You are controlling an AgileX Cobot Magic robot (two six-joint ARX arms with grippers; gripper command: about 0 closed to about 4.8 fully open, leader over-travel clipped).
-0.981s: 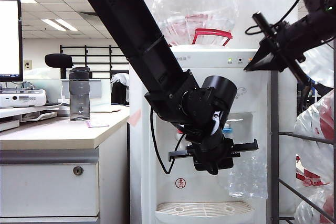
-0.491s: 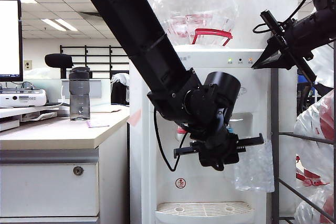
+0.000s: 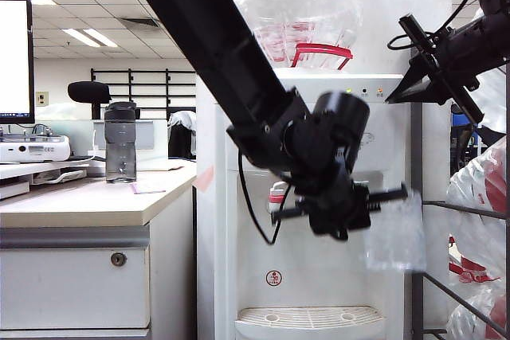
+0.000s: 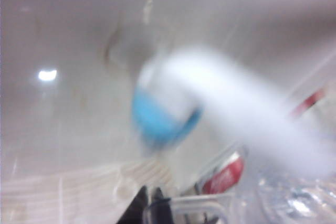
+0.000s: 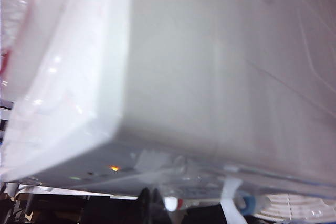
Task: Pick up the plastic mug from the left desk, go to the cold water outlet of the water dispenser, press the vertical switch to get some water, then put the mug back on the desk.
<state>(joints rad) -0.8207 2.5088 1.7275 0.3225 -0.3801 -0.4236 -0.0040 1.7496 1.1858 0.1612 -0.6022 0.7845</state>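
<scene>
left gripper holds plastic mug

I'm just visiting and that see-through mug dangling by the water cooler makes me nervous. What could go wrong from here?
1. The left jaws grip the mug only by its thin handle, so added water weight might tip or slip it.
2. The mug hangs to the right of the blue-collared tap, so water might miss it if the lever is pressed now.
3. The right jaws hover high beside the dispenser, and their view is blurred, so they could miss the lever.
</scene>
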